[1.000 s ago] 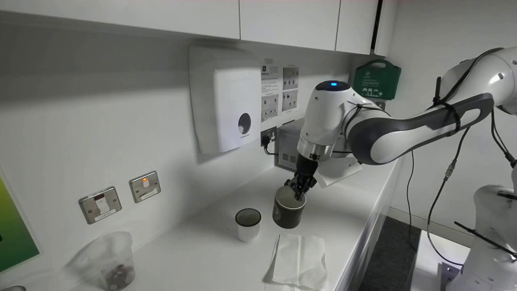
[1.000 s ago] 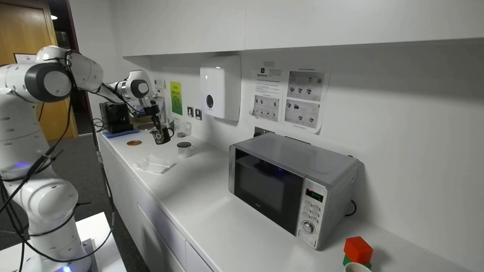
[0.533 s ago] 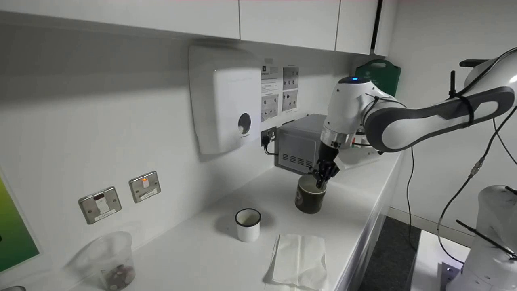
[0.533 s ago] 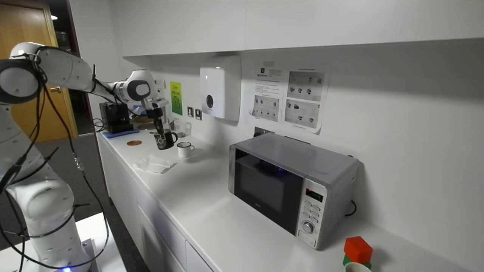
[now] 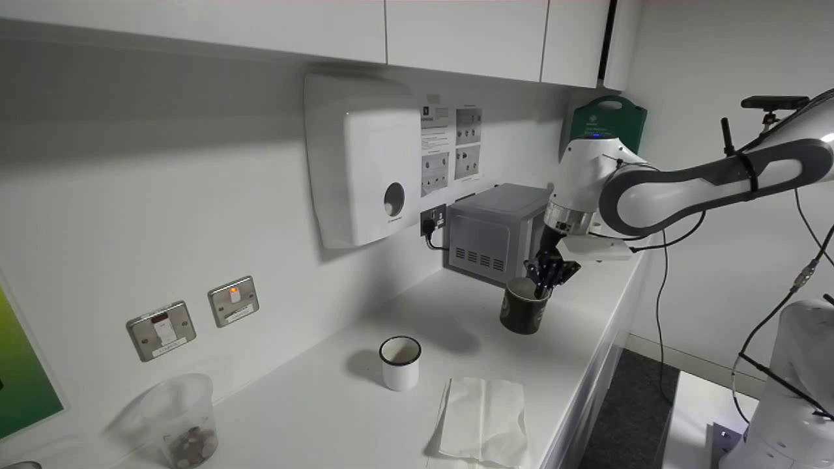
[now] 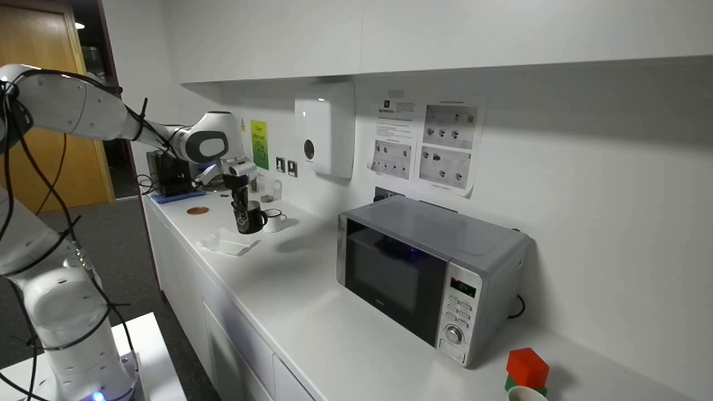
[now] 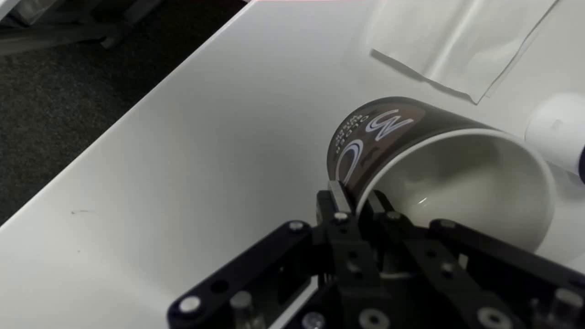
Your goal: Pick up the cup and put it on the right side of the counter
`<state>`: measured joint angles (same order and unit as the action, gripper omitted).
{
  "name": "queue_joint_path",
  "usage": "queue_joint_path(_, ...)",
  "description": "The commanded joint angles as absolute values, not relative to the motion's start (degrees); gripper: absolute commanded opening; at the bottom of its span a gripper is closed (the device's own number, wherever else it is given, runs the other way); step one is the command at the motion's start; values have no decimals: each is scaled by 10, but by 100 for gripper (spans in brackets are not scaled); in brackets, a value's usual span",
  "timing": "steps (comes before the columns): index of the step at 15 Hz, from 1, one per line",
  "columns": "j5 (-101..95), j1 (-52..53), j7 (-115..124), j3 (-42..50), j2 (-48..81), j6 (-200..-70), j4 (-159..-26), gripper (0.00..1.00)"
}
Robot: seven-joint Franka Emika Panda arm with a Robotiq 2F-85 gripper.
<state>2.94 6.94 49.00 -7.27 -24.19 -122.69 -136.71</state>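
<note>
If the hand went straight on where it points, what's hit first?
Probably the smooth white counter, touched first by the dark pale-rimmed mug the hand grips; how far below is unclear.

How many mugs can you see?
2 for sure: the dark mug, held at its rim by the gripper, and the white mug, standing on the counter. A pale cup, cut off at the bottom of an exterior view, might be a third; others could be hidden.

Arm (image 5: 710,187) stretched out, sloping down to wrist (image 5: 583,176); jaws angled downward, pinched, narrow gap between
</note>
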Motion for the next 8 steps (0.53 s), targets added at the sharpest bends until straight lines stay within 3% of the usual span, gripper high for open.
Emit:
queue_joint_path(1, 46, 49, 483, -85, -248, -1232, -1373, 9)
queue_joint_path(5, 52, 47, 483, -84, -255, -1237, -1381, 9)
queue_joint_path(6, 52, 47, 483, -84, -255, -1237, -1381, 2)
queue_joint_path(8, 50, 45, 491, -89, -247, -1236, -1376, 2)
